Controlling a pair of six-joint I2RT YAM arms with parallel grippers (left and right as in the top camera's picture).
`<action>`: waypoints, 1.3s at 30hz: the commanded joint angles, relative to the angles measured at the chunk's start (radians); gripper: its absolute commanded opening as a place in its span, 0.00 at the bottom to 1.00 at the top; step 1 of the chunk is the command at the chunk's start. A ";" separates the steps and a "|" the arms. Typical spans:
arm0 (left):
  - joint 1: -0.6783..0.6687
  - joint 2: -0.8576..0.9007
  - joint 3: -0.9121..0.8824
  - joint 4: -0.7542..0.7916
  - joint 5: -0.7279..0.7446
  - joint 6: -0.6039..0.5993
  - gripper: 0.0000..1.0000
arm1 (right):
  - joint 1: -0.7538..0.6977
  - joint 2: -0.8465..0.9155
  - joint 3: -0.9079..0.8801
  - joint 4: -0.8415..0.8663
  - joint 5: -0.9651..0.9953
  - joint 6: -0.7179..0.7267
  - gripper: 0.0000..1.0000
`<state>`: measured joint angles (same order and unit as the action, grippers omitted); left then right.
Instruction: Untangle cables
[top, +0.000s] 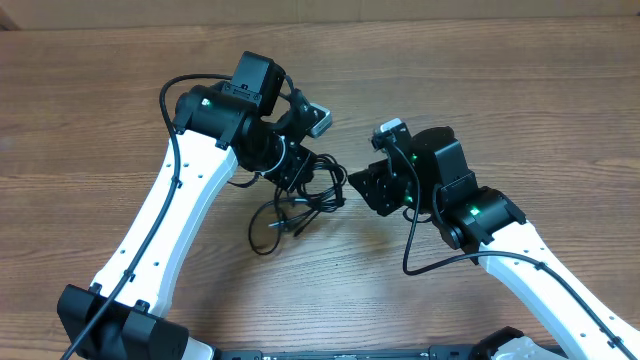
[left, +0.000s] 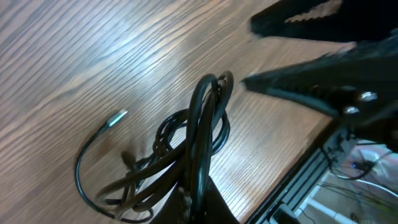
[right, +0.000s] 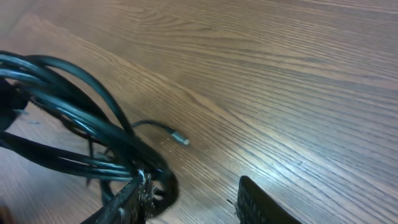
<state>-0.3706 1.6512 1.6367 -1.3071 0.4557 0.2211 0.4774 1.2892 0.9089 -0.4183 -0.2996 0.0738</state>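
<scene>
Two grippers flank cable knot (top: 300, 198): we clamp left gripper (top: 292, 170) on knot as anchor; right gripper (top: 368, 188) beside knot, fingers (right: 261, 202) parted, gripping nothing.

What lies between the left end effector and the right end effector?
Loops of the tangled cables lie there, running from the left end effector toward the right end effector, over the wooden table. The overhead view shows it.

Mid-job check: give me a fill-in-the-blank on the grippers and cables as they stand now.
The left gripper is ___ on the cables.
The right gripper has its jaws ___.
A silver plug tip hangs above the bare ___ table.
Missing words: shut; open; wooden.
</scene>
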 joint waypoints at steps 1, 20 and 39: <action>0.003 -0.017 0.015 0.010 0.112 0.065 0.04 | -0.002 -0.021 0.007 0.008 -0.032 -0.023 0.43; 0.003 -0.017 0.015 -0.017 0.226 0.139 0.04 | -0.002 -0.021 0.007 0.039 -0.014 -0.023 0.43; 0.000 -0.017 0.015 -0.017 0.074 0.137 0.04 | -0.001 -0.021 0.007 -0.011 -0.264 -0.280 0.04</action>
<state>-0.3714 1.6512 1.6367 -1.3243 0.5724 0.3439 0.4767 1.2892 0.9089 -0.4351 -0.5358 -0.1783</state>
